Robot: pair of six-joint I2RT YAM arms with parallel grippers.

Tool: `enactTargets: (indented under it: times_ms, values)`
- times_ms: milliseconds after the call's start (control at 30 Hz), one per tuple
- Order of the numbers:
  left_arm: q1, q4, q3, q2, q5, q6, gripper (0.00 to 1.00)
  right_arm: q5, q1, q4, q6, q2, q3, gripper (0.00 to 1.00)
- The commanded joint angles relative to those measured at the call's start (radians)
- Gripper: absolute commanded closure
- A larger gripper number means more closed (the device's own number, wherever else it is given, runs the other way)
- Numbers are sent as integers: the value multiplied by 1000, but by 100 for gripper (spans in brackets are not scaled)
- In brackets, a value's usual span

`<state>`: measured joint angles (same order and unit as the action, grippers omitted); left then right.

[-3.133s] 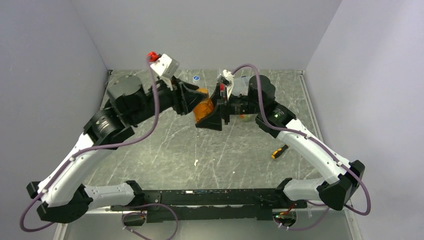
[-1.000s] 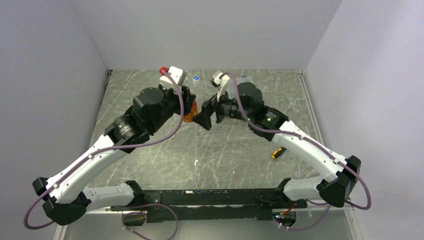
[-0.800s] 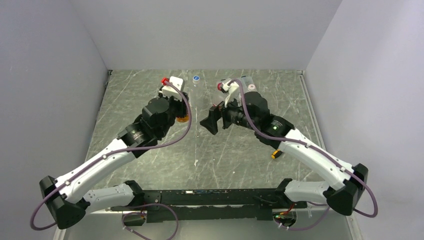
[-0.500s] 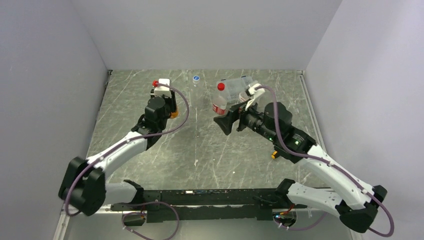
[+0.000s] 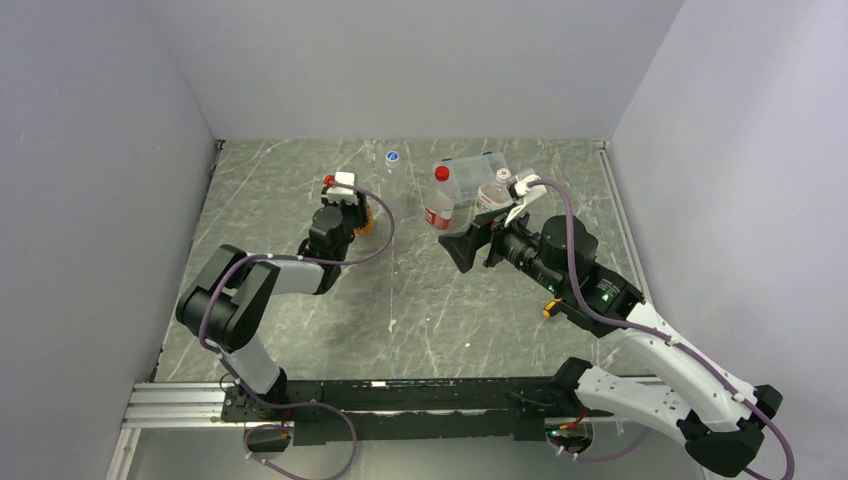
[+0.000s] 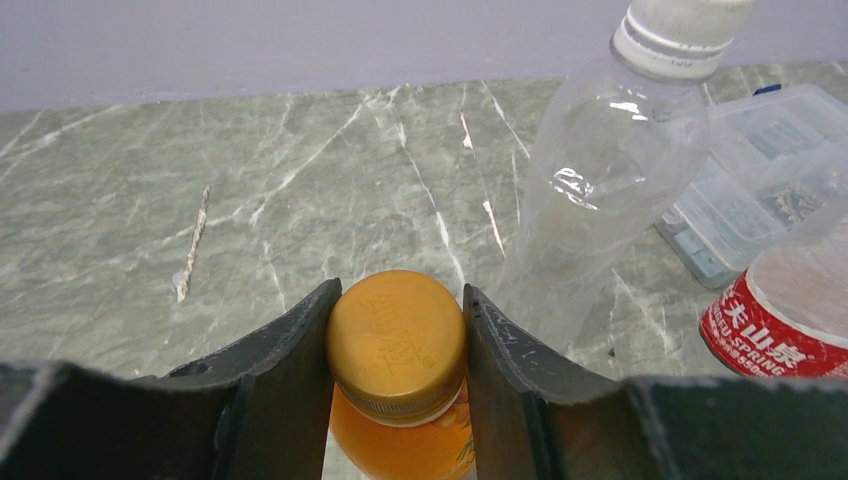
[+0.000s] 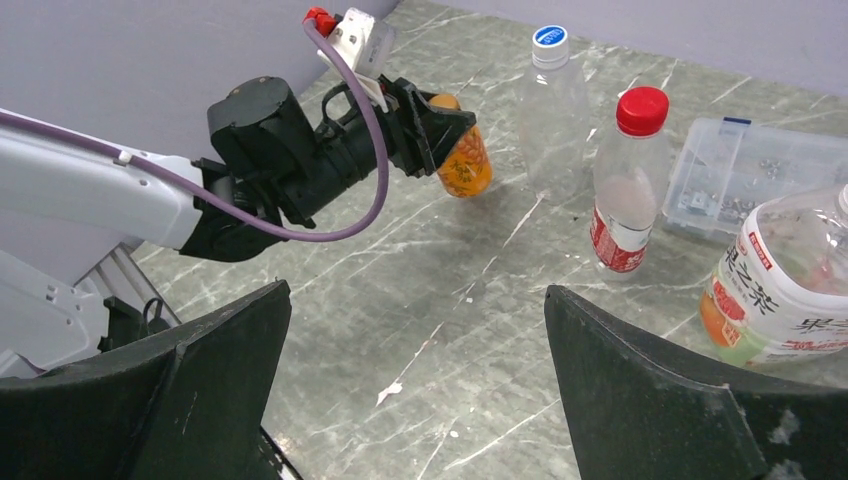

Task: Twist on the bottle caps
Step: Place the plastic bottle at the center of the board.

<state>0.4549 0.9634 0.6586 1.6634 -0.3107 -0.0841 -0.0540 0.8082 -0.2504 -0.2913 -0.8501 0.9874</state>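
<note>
The top external camera looks steeply down from above the near edge, taking in the whole table (image 5: 420, 290). The left wrist camera sits low, close behind the orange cap (image 6: 397, 340), facing the back wall (image 6: 300, 40). The right wrist camera (higher, farther back) looks leftward across the table. Both wrist views share the red-labelled bottle (image 7: 625, 190) and the compartment box (image 7: 745, 165).

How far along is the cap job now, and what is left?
Seemingly done: the red cap and the blue cap look screwed on. In hand: the left tool grips the orange cap, seated on the orange bottle. Left: letting go of the orange bottle. The right tool is open and empty.
</note>
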Motion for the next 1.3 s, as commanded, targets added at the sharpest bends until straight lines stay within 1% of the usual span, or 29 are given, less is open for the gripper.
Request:
enactTargets:
  times_ms: [0, 133, 433, 533, 567, 667, 700, 767, 833, 867, 900, 967, 1033, 1133, 1267]
  values:
    - [-2, 161, 9, 25, 28, 34, 92, -27, -3, 1, 1, 23, 0, 0]
    - [-2, 177, -6, 58, 39, 52, 90, -24, -3, 0, 5, 25, 0, 0]
    - [2, 213, -32, 114, 12, 44, 90, -18, -3, -7, 7, 25, 2, 0]
    - [4, 207, -35, 124, 10, 46, 87, -16, -3, -9, 10, 23, 2, 0]
    - [4, 206, -36, 128, 13, 50, 85, -13, -3, -9, 12, 23, 2, 0]
    - [7, 215, -46, 136, 5, 59, 71, -13, -3, -11, 17, 23, 3, 0]
    - [8, 216, -49, 136, 3, 61, 65, -13, -3, -13, 18, 23, 5, 0]
    - [13, 204, -51, 125, -10, 61, 50, -15, -3, -14, 20, 25, 8, 0]
    - [19, 183, -50, 106, -25, 62, 36, -14, -3, -15, 22, 26, 12, 0]
    - [24, 169, -47, 94, -35, 67, 25, -14, -3, -16, 23, 25, 13, 0]
    - [28, 151, -45, 80, -44, 70, 17, -13, -3, -17, 23, 26, 14, 0]
    - [34, 109, -41, 44, -50, 72, 8, -13, -3, -16, 23, 27, 13, 0]
    - [38, 57, -33, 3, -60, 70, 1, -15, -3, -14, 21, 30, 12, 0]
    - [42, -61, -12, -71, -80, 53, 1, -13, -3, -10, 19, 32, 10, 0]
    - [45, -364, 61, -185, -134, -13, 1, -9, -3, -4, 19, 30, 10, 0]
